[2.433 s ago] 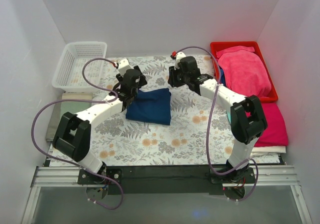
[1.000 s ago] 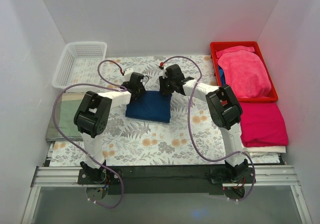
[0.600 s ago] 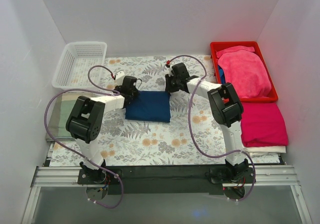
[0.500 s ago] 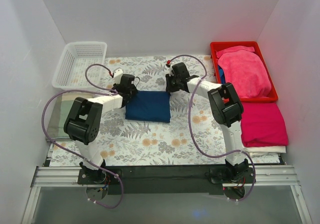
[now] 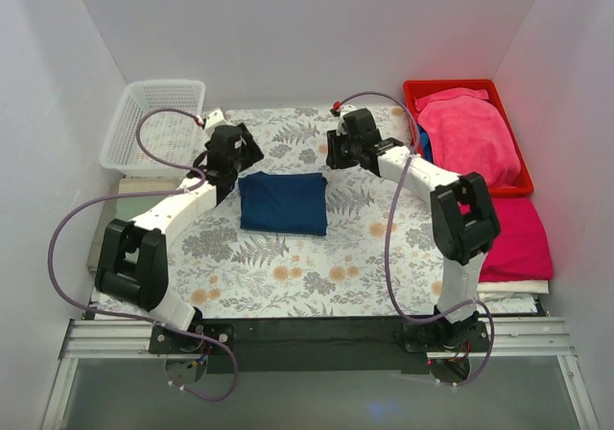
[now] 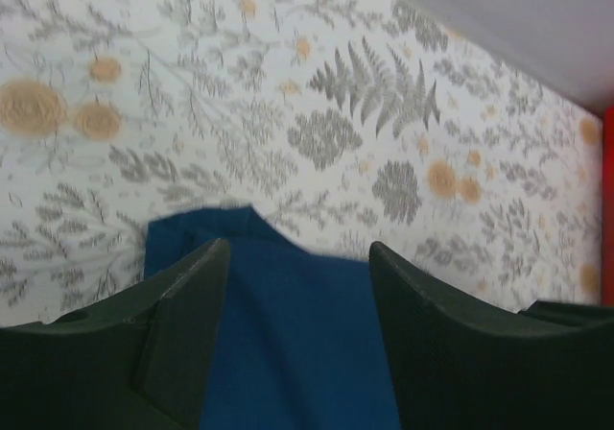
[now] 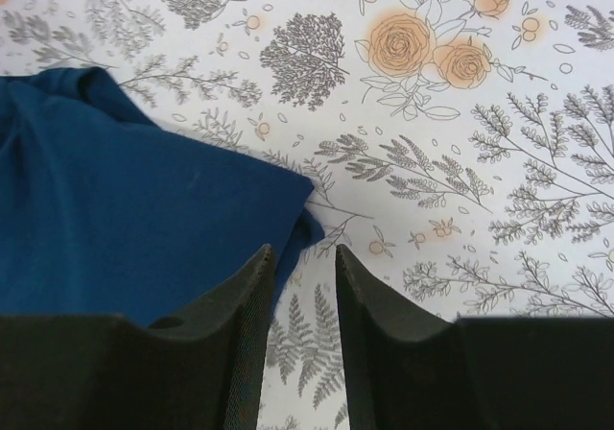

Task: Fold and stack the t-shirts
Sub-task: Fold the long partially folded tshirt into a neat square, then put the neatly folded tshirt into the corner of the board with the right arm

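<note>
The navy blue t-shirt [image 5: 283, 203] lies folded into a flat rectangle on the floral cloth; its print is hidden. My left gripper [image 5: 228, 152] hovers just off its far left corner, open and empty; in the left wrist view the navy cloth [image 6: 288, 344] lies below the spread fingers [image 6: 182, 305]. My right gripper [image 5: 347, 147] hovers off the far right corner, jaws a little apart and empty; the right wrist view shows the shirt's corner [image 7: 144, 209] just beyond the fingertips [image 7: 302, 255]. A folded magenta-pink t-shirt [image 5: 513, 238] lies at the right edge.
A red bin [image 5: 511, 185] at the back right holds pink cloth [image 5: 470, 137]. A white mesh basket [image 5: 158, 123] stands at the back left, with a folded green cloth [image 5: 129, 209] in front of it. The floral table cover [image 5: 317, 267] spreads under everything.
Both grippers have let go of the navy shirt's far corners and pulled up and away toward the back. The shirt now lies flat and folded.
</note>
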